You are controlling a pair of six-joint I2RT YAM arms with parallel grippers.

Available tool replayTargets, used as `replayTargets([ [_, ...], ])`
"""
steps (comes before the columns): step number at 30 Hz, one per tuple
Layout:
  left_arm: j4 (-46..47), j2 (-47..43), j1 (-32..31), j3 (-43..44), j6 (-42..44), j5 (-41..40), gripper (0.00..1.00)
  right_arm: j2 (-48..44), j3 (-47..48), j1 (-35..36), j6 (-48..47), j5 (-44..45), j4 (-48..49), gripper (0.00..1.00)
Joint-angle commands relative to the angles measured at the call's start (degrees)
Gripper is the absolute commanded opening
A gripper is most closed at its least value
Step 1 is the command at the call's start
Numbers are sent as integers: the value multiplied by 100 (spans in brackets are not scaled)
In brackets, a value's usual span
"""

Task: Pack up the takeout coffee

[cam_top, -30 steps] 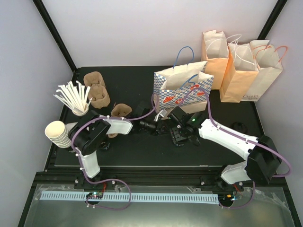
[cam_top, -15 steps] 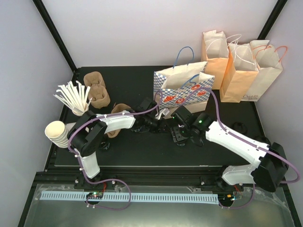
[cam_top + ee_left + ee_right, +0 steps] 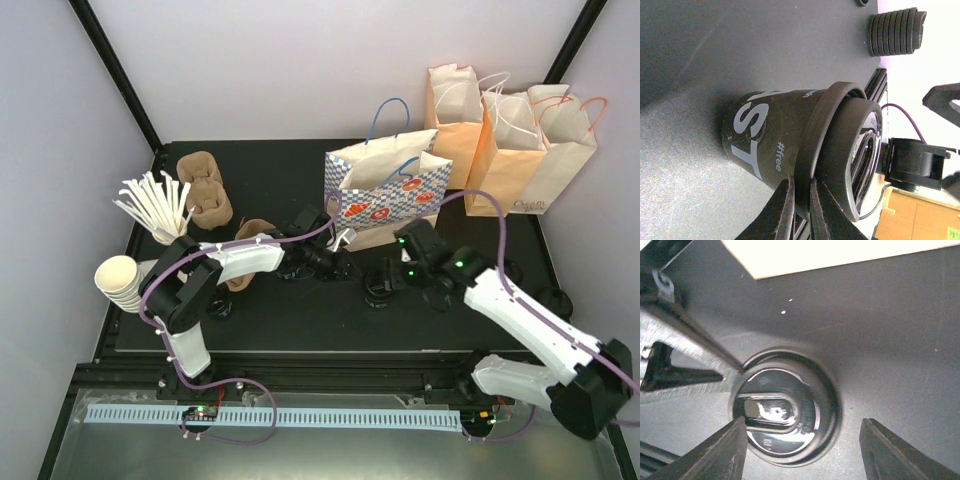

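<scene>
1. Fingers [image 3: 727,450] of the right gripper [image 3: 802,421] are spread wide and grasp nothing, flanking the takeout coffee [image 3: 785,412] at its 8 and 4 o'clock.
2. Its long axis is upright on the table [image 3: 900,340], lid up, so this arm seems better placed.
3. At the lid's rim, the left gripper [image 3: 801,189] is nearly closed; I cannot tell whether it pinches.
4. Beyond, from above, the checked paper bag [image 3: 385,190] stands at 12 o'clock.

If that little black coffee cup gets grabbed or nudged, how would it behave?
It may tip easily: the cup narrows to a small base under a wider lid. The lid looks glossy, so probably slippery to grip. With the lid on, how full or heavy it is cannot be seen.
</scene>
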Motion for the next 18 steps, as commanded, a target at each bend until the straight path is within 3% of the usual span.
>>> replayTargets([
  [1, -11, -113, 14, 187, -157, -28, 7, -822, -567, -841, 187, -945, 611, 61],
  [4, -7, -108, 14, 182, -142, -37, 7, -1192, -977, -1330, 233, -1459, 863, 54],
  [10, 42, 1, 17, 197, -170, -41, 7, -928, -1460, -1834, 156, -2484, 1139, 37],
  [18, 97, 36, 15, 190, -214, -71, 7, -902, -1710, -1980, 108, -2657, 1320, 27],
])
